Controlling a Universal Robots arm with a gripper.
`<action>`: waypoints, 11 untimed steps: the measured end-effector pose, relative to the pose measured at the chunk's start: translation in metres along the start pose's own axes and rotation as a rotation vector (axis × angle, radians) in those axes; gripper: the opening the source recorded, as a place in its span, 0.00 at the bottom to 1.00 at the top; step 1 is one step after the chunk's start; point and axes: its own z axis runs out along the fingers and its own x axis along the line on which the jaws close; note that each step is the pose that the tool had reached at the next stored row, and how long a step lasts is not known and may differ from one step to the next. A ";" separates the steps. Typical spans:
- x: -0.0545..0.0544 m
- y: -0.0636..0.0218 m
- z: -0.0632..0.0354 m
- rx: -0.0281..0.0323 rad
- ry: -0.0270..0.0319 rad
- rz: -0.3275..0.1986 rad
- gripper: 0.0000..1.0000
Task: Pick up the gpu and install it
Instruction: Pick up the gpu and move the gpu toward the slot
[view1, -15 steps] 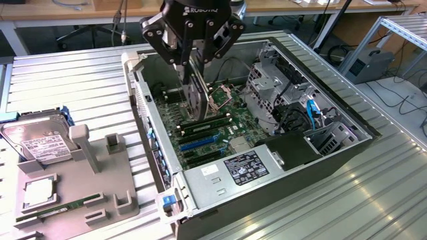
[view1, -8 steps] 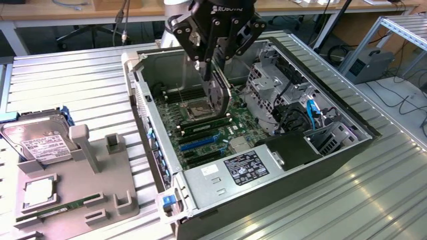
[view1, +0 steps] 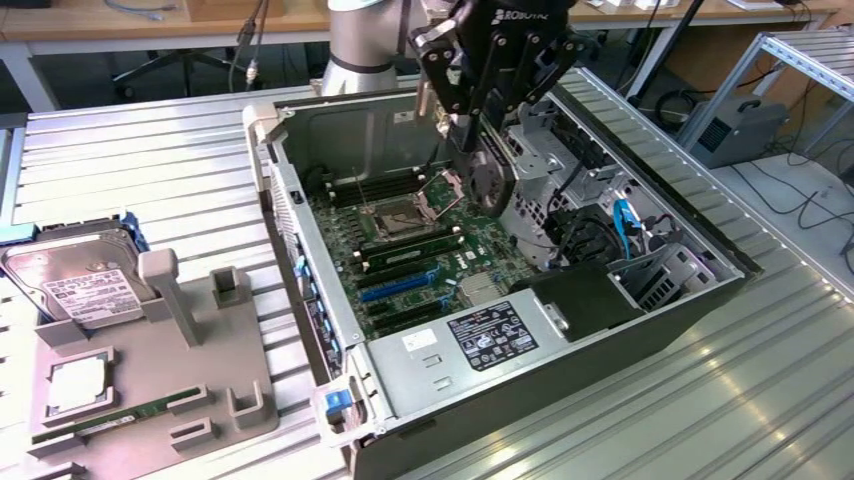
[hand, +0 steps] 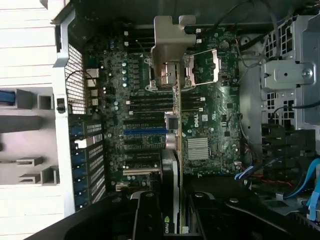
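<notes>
pinching the gpu (view1: 483, 180) in the gripper (view1: 467, 125) above the motherboard (view1: 430, 250); could miss the blue slot (view1: 400, 287) (if tilted) and jam.

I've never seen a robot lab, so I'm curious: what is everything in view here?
table: one, silver slats, under everything
computer case: one, grey, open, on the table
motherboard: one, green, inside the case
power supply: one, silver, inside the case
cables: few, blue, inside the case
holder tray: one, grey, the exterior view's left
hard drive: one, silver, on the tray
RAM stick: one, green, on the tray
square chip: one, silver, on the tray
gpu: one, black, above the motherboard
robot arm: one, silver-grey, behind the case
gripper: one, black, shut on the gpu
</notes>
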 end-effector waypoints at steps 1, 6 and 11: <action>-0.006 0.0003 0.0001 0.0001 0.0000 0.000 0.27; -0.028 0.0015 0.0007 0.0001 0.0000 -0.001 0.27; -0.052 0.0028 0.0014 0.0000 0.0000 -0.001 0.27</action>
